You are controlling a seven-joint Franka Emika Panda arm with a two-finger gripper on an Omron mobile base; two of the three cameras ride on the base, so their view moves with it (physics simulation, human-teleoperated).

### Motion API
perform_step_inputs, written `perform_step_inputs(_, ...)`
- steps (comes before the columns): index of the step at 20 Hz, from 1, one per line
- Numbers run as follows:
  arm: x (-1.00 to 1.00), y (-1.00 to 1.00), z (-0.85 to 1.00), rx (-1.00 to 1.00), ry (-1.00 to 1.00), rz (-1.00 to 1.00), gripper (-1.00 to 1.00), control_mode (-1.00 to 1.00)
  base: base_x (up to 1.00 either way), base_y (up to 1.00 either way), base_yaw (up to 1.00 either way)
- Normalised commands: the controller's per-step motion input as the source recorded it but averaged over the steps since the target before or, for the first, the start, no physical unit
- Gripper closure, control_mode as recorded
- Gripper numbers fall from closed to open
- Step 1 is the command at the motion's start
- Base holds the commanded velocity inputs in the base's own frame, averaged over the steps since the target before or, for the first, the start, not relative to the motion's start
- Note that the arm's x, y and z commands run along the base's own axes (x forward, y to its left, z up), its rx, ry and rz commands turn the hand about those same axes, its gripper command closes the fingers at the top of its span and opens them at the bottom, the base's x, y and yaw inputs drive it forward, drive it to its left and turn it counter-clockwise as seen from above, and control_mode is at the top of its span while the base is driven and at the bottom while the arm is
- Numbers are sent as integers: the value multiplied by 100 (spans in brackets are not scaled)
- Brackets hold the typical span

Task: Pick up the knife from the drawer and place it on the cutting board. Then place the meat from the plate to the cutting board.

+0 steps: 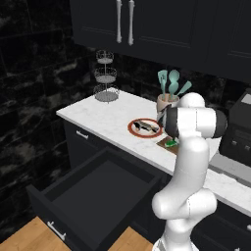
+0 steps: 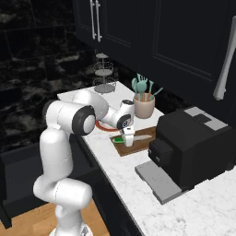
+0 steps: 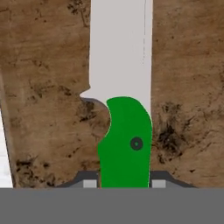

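Bare white marble worktop (image 1: 98,115) is lying open left of the red-rimmed round plate (image 1: 132,128); a beige utensil crock (image 2: 144,107) and bulky black coffee machine (image 2: 191,147) are crowding the brown wooden cutting board (image 2: 143,143).

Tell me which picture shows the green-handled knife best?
The hand view: the green-handled, pale-bladed knife sits close up, lying on the brown wooden cutting board. In the right base view it is small, under the claw. In the left base view a bit of green peeks past the arm.

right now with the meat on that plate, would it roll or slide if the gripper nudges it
The meat is an elongated lump lying flat, so it would probably slide rather than roll. The plate looks shallow-rimmed, so a firm push might carry it off. Softness can't be judged.
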Motion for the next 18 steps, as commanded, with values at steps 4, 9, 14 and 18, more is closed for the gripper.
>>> perform_step_inputs(4, -6, 0, -3, 0, 0, 0, -100, -100, 0, 0, 0)
perform_step_inputs(9, -35, 0, 47, 0, -6, 2, -100, -100, 0, 0, 0)
perform_step_inputs(14, -6, 29, 62, -6, -8, 13, -100, -100, 0, 0, 0)
perform_step_inputs(18, 0, 62, 47, -18, -4, 21, -100, -100, 0, 0, 0)
